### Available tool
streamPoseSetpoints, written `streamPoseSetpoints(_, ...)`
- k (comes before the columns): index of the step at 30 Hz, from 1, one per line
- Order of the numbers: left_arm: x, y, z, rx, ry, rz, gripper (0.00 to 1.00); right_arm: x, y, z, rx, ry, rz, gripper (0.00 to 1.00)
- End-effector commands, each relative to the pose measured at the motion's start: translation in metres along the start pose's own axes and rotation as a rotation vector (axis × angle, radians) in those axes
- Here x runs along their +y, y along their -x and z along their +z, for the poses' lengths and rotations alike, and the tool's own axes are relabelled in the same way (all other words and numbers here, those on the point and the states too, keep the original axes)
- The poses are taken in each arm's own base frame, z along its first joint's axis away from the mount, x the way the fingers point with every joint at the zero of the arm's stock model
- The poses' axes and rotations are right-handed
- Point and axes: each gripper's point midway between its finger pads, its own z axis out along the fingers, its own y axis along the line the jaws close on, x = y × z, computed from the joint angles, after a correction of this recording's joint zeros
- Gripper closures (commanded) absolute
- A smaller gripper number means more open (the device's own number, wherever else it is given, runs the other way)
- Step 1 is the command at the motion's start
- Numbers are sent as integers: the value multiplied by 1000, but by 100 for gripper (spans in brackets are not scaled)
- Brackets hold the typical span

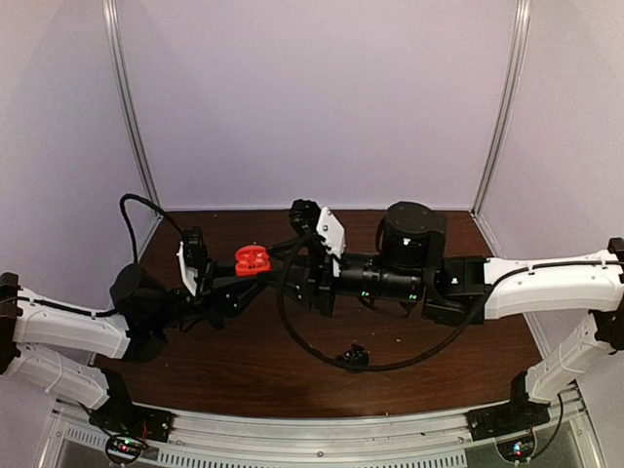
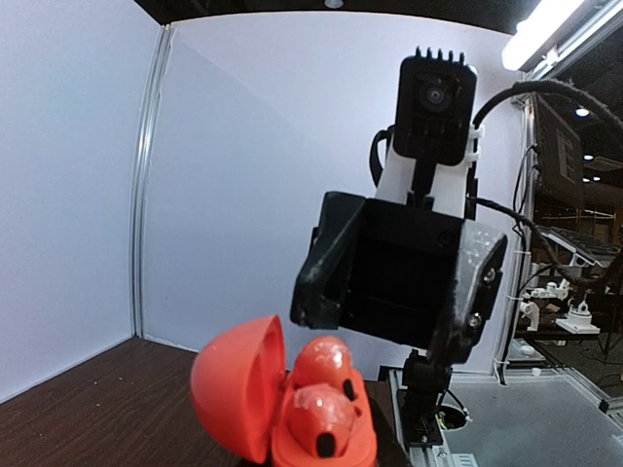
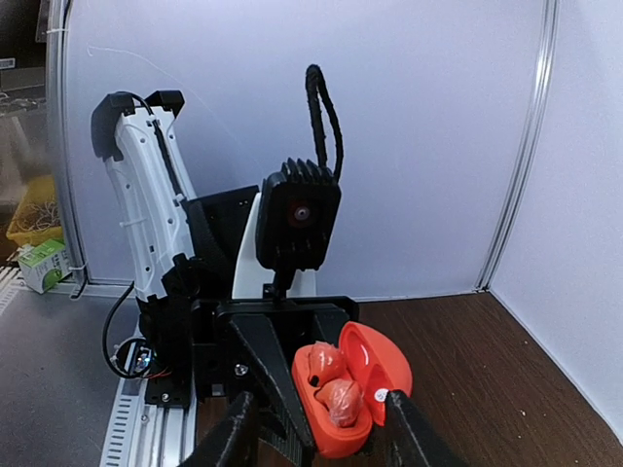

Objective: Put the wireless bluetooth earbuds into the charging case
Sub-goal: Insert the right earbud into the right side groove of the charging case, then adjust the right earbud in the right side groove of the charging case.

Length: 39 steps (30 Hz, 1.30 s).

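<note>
In the top view, left of centre, my left claw [image 1: 240, 275] is clamped tight on the red-orange charging case [image 1: 252, 259], whose lid is swung open. Both red-orange earbuds [image 3: 341, 399] sit in the wells of the case. Just right of it, my right claw [image 3: 319, 409] stands partly open with a finger on either side of the case. It holds nothing, and I cannot tell whether it touches the case.
</note>
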Motion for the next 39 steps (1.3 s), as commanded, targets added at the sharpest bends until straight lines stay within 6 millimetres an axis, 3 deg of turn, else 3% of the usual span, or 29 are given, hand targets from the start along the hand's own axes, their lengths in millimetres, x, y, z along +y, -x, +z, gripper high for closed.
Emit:
streamPoseSetpoints(1,0,13,1,-27,0,46,100,8,36,-17,-62,42,-27,56)
streamPoseSetpoints(10,0,5,3,20,-7,68,100,3,39,-11,-34,22,-20,75)
streamPoseSetpoints(27,0,1,5,51,-13,94,100,-12,-6,6,102,-62,15,92)
streamPoseSetpoints(39,1,6,4,41,1,108,100,-2,-41,7,188,-19,45,100)
